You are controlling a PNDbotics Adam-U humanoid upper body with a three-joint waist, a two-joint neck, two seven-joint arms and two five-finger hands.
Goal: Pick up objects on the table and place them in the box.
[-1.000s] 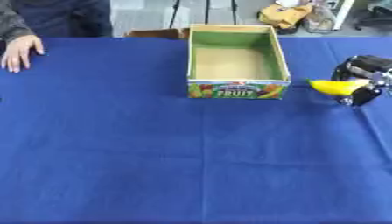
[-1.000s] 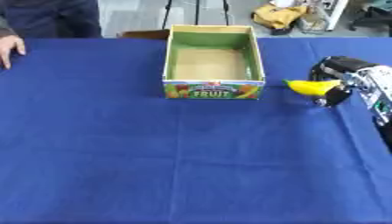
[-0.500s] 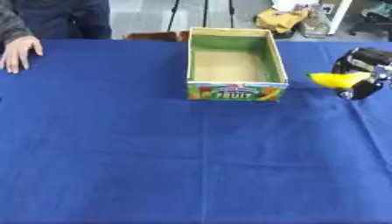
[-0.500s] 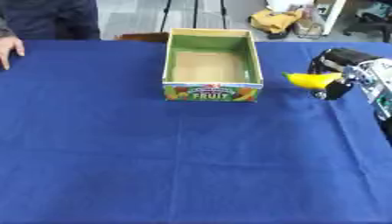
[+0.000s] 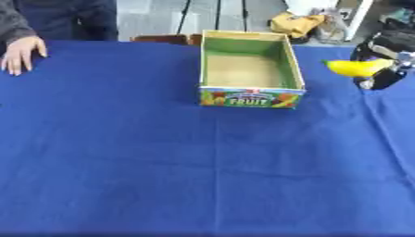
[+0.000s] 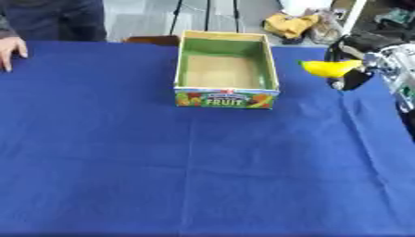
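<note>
While the right hand is sitting at the upper right of the frame, it is gripping a yellow banana-shaped obj., fingers curled round its right end and pinching it. Obj. is being held clear of the blue cloth, pointed end sticking out to the left, toward the box but apart from it, w/ a strip of cloth showing between them. Box is standing open at upper centre, green inner walls, tan floor w/ nothing showing inside; front panel is carrying a fruit print and the word FRUIT. Right forearm, silver and black, is running down the right edge in the right eye view. Left hand is not showing in either view. At the upper left edge a person's hand is lying flat on the cloth, fingers pointing down the frame, well apart from the box. Cloth is covering the whole table, faint fold lines crossing it.
</note>
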